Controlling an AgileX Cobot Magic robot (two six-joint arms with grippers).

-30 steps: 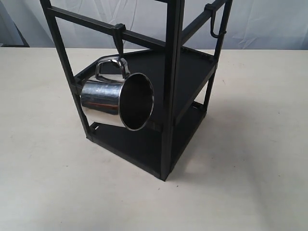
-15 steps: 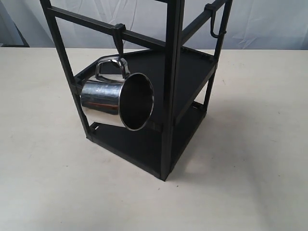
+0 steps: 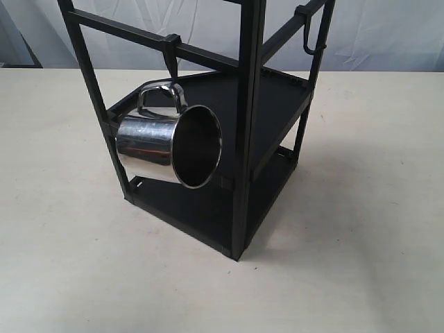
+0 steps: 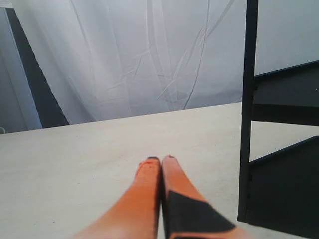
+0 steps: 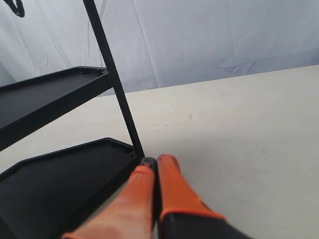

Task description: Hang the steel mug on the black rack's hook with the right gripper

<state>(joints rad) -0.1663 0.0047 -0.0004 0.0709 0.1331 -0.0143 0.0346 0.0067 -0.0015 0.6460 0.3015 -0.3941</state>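
Nothing has shifted over the last second: the steel mug hangs by its handle from the hook on the black rack's near-left crossbar, while the right end effector sits closed and empty, so the task looks done.

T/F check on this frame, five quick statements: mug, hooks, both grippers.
1. The steel mug hangs by its handle from the hook on the black rack. True.
2. The mug's open mouth points straight up. False: it hangs tipped on its side, mouth toward the camera.
3. The right gripper holds the mug. False: its fingers are shut on nothing, well above the table.
4. The left gripper is shut and empty. True.
5. A second mug hangs on the other hook. False: that hook is bare.
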